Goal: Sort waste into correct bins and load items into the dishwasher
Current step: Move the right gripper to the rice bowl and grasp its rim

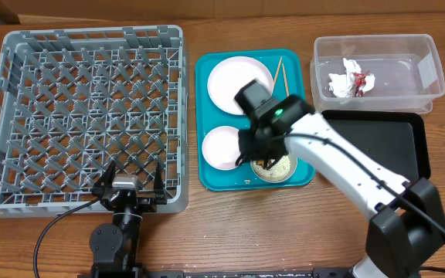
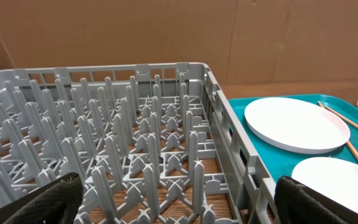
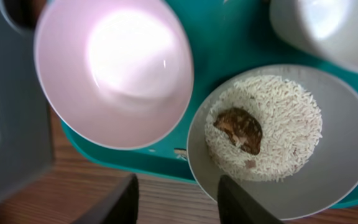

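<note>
The pale bowl point(image 3: 328, 174) holds white rice grains point(image 3: 291, 124) and the brown food lump point(image 3: 240, 129). It sits at the front right of the teal tray point(image 1: 200, 93). My right gripper point(image 3: 179, 205) is open and empty, hovering just above the bowl's near rim point(image 1: 280, 171). Two white-pink plates point(image 1: 238, 83) point(image 1: 221, 147) and the chopsticks point(image 1: 279, 77) lie on the teal tray. The red-and-white wrapper point(image 1: 351, 82) lies in the clear tub point(image 1: 433, 73). The black tray point(image 1: 385, 147) is bare. My left gripper point(image 1: 130, 185) is open at the front edge of the grey dish rack point(image 1: 91, 35). The cup is not identifiable.
The dish rack point(image 2: 148, 124) fills the left wrist view, with a plate point(image 2: 294, 123) and the chopsticks point(image 2: 347, 121) to its right. A pale rounded item point(image 3: 328, 25) sits beyond the bowl. My right arm point(image 1: 346, 174) crosses the black tray's left edge.
</note>
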Motion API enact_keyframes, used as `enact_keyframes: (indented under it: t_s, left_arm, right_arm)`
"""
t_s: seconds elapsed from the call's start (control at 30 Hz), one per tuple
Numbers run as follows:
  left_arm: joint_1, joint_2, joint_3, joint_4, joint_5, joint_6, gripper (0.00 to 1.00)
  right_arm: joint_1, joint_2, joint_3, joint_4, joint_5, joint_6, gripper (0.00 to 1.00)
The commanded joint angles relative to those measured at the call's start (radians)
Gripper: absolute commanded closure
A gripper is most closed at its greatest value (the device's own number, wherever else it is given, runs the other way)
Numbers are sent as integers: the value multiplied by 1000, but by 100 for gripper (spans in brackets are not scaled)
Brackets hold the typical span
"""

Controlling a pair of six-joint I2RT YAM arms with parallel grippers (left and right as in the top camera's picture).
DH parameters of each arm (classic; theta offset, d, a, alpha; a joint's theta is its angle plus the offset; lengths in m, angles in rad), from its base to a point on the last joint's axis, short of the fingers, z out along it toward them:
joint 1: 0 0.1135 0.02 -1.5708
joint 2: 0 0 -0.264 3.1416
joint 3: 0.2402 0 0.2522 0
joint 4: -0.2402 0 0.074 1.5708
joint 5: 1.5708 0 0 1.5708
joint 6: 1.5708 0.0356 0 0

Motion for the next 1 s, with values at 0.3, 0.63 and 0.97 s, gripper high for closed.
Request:
enact_keyframes:
  t_s: [0.3,0.63,0.97]
  left_arm:
    - [-1,-10,-4,0,5,16,0]
    - [-1,-10,-4,0,5,16,0]
    - [-1,-10,-4,0,5,16,0]
  right_arm:
    - [89,-1,-208,197,143,-151,63]
    - [89,0,-265,243,175,-150,82]
    - [89,-8,-256,218,171,-117,96]
